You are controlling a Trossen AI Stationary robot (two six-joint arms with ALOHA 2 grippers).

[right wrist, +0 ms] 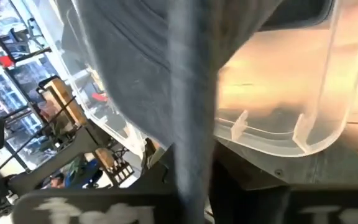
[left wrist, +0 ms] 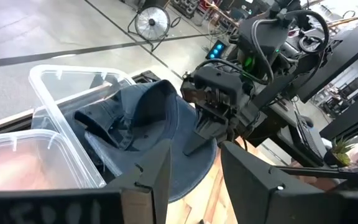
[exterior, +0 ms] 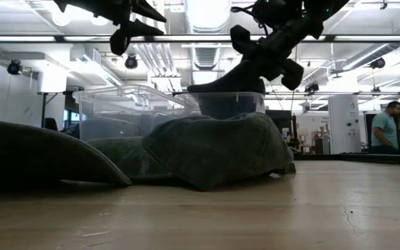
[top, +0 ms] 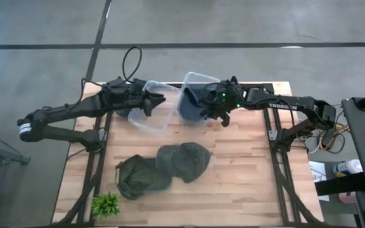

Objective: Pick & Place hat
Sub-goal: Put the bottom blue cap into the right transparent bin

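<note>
A blue-grey hat (left wrist: 142, 115) lies with its crown inside the right-hand clear bin (top: 193, 81) at the table's far middle. Its brim drapes over the bin's near rim. My right gripper (top: 211, 113) is at that brim, shut on it. My left gripper (top: 160, 99) hovers open over the second clear bin (top: 146, 117), just left of the first, with nothing between its fingers (left wrist: 160, 180). Two green hats (top: 184, 161) (top: 141, 177) rest flat on the table nearer the front. In the low view the blue hat (exterior: 221, 87) shows dark above the bin's wall. My right gripper pinches the blue hat's brim near its outer edge (left wrist: 199, 144) between its two fingers. The fingers slant down at it from the table's right side. The crown rests in the bin, and the brim (right wrist: 188, 124) runs slack over the bin's rim to the fingers.
A small green plant (top: 106, 204) stands at the near left corner. The two green hats overlap at the table's middle. Bare wood (top: 246, 183) lies to their right. People show in the room beyond the table (exterior: 387, 128).
</note>
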